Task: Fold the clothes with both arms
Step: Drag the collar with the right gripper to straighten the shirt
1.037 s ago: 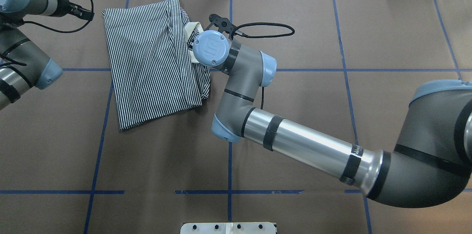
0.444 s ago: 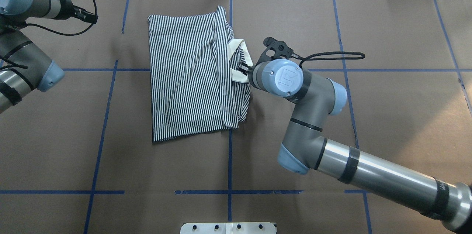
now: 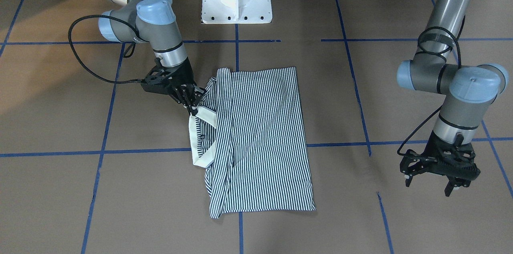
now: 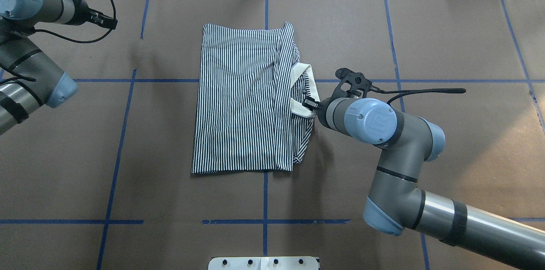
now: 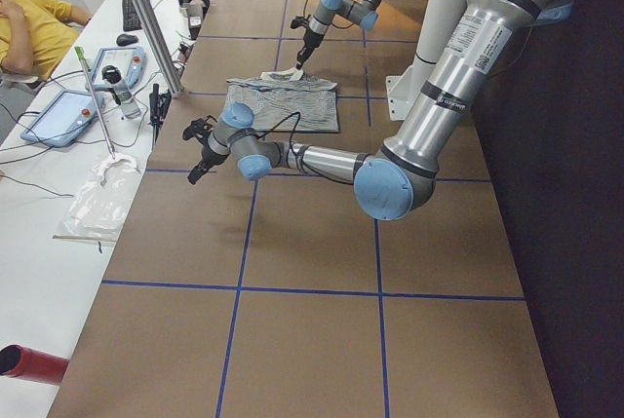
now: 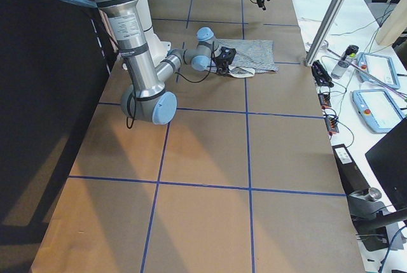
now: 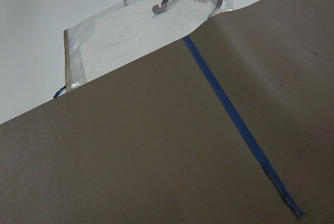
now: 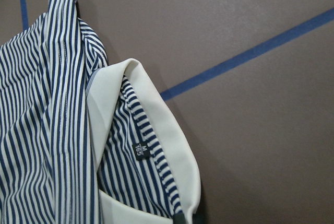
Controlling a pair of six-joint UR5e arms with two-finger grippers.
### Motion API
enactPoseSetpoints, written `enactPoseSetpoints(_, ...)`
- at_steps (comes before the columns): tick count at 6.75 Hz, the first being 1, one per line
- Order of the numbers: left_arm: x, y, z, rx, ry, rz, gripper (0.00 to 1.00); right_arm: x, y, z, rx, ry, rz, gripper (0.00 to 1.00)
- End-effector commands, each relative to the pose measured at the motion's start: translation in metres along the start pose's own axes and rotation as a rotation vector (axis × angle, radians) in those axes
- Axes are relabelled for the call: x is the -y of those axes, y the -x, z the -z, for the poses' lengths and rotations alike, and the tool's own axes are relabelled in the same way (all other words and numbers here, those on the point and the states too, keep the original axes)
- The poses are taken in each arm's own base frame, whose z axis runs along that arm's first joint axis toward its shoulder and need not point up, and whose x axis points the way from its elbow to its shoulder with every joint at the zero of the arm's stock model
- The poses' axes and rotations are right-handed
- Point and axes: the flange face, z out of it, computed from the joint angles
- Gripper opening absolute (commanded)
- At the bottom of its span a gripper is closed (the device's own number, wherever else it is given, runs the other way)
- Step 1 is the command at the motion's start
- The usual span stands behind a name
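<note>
Brown paper (image 4: 170, 185) crossed by blue tape lines (image 4: 265, 202) covers the table. Nearest the robot, the white pedestal base (image 4: 264, 262) shows at the table's edge. The right arm (image 4: 396, 163) reaches in over the paper from the robot's right, bent at the wrist. Its right gripper (image 4: 310, 106) is pressed together on the near end of the cream collar (image 4: 308, 84).

Just beyond, the striped polo shirt (image 4: 242, 104) lies at the middle of the table, folded into a rough rectangle across the centre tape line. It is mostly flat, apart from the bunched side where the collar sticks out toward the right arm. The right wrist view shows the collar gaping, with a small neck label (image 8: 140, 150) marked M inside.

Farther off, toward the far left corner, the left arm (image 4: 25, 1) holds the left gripper (image 3: 431, 180) over bare paper. It is well apart from the shirt, with its fingers spread and holding nothing. Past the paper's far edge, a clear plastic bag (image 7: 130, 31) lies on a white surface.
</note>
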Motion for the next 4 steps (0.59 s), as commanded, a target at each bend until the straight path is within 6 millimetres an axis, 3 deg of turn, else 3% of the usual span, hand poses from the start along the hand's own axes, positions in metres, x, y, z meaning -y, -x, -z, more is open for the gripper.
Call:
enactPoseSetpoints(1, 0.0009, -0.0040, 0.0012, -0.010, 0.001, 0.003, 1.00, -0.0160, -0.0320, 0.0103, -0.016, -0.002, 0.023, 0.00)
enactPoseSetpoints(4, -0.0002, -0.0045, 0.0005, -0.018, 0.009, 0.004, 1.00, -0.0158, -0.0377, 0.0088, -0.024, 0.000, 0.054, 0.00)
